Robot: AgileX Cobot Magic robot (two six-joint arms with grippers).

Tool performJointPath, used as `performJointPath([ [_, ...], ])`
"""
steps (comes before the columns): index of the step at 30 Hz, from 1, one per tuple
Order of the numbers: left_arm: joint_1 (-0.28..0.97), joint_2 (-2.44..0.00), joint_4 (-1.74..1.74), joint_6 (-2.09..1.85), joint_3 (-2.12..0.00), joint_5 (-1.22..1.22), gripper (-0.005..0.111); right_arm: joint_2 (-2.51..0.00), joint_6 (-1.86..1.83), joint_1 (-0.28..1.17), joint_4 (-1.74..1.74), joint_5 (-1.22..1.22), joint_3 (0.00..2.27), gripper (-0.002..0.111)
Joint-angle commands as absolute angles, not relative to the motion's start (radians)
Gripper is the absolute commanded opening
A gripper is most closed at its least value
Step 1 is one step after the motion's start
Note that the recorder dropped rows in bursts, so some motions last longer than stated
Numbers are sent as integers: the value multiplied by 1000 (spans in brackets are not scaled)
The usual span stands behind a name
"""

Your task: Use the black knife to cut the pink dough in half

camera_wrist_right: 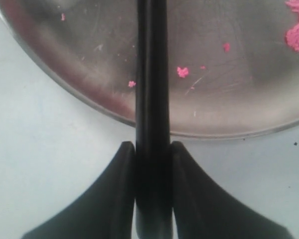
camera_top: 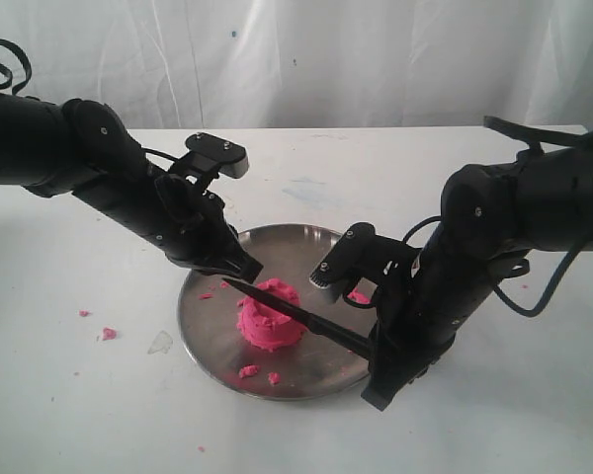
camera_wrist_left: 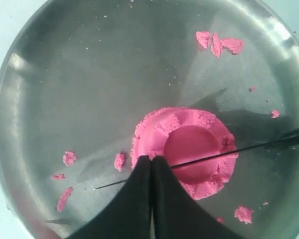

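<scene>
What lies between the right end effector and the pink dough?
The black knife, gripped by the right end effector, spans the steel plate there, per the exterior view.

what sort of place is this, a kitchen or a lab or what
Probably a robot lab test bench, not a kitchen: a white table, a draped white sheet behind it, and a left arm and right arm working over a steel plate.

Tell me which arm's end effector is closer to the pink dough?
Left. The left end effector sits closed right at the edge of the pink dough; the right end effector grips the handle of the black knife, out past the rim of the steel plate.
</scene>
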State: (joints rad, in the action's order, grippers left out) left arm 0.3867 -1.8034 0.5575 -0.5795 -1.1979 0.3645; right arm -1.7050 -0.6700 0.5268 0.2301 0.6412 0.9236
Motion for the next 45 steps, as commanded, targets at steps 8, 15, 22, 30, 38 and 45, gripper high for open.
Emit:
performJointPath([
  [8, 391, -1888, 566, -584, -1198, 404, 0, -1703, -669, 528, 228, 642, 921, 0],
  [15, 391, -1897, 566, -606, -1198, 404, 0, -1703, -669, 528, 228, 642, 921, 0],
  [22, 391, -1897, 566, -609, -1198, 414, 0, -1703, -669, 528, 228, 642, 921, 0],
  [30, 391, -1897, 566, -609, -1198, 419, 0, -1703, -669, 528, 228, 642, 921, 0],
  [38, 391, -1897, 566, -609, -1198, 421, 0, -1703, -669, 528, 228, 642, 921, 0],
  [45, 391, -1897, 526, -609, -1198, 422, 0, -1703, -669, 528, 228, 644, 921, 0],
])
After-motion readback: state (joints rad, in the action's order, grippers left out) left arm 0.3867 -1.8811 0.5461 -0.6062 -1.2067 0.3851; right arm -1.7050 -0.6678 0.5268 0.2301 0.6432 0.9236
